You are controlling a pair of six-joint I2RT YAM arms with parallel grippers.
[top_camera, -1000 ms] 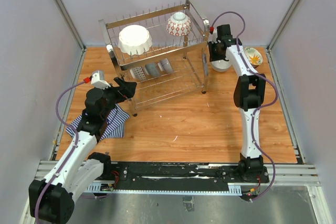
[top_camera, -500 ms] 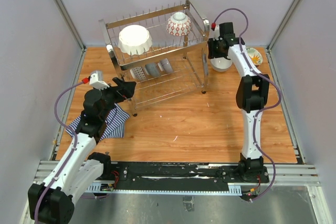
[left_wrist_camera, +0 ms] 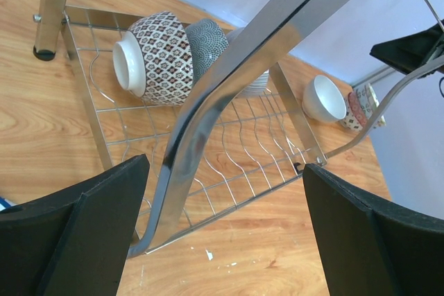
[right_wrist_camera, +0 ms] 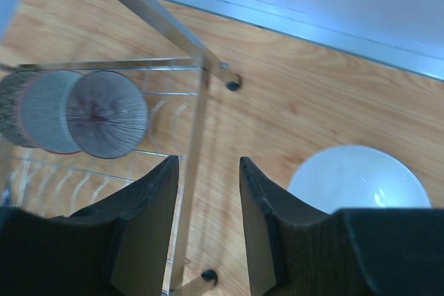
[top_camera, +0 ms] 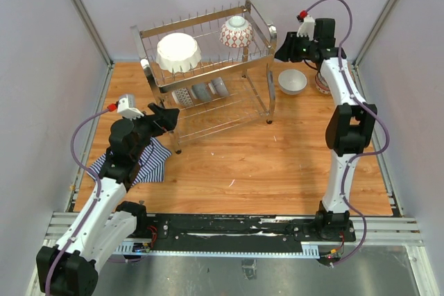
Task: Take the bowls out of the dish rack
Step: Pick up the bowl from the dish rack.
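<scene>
We see the rack (top_camera: pixel 229 68) at the back of the table (top_camera: pixel 277 164). The scalloped bowl (top_camera: pixel 178 52) and red bowl (top_camera: pixel 236 32) sit on its top tier, and three small bowls (top_camera: pixel 201 91) stand on edge in the lower tier. A plain bowl (top_camera: pixel 292 81) rests on the table just right of the rack, with patterned bowls (left_wrist_camera: pixel 357 107) beside it. Our left gripper (top_camera: pixel 170 116) hovers at the rack's near-left corner, jaws spread wide and empty, with its arm over a striped cloth (top_camera: pixel 149 164). Our right gripper (top_camera: pixel 283 50) hangs raised by the rack's right end, near the plain bowl, fingers a little apart and holding nothing.
</scene>
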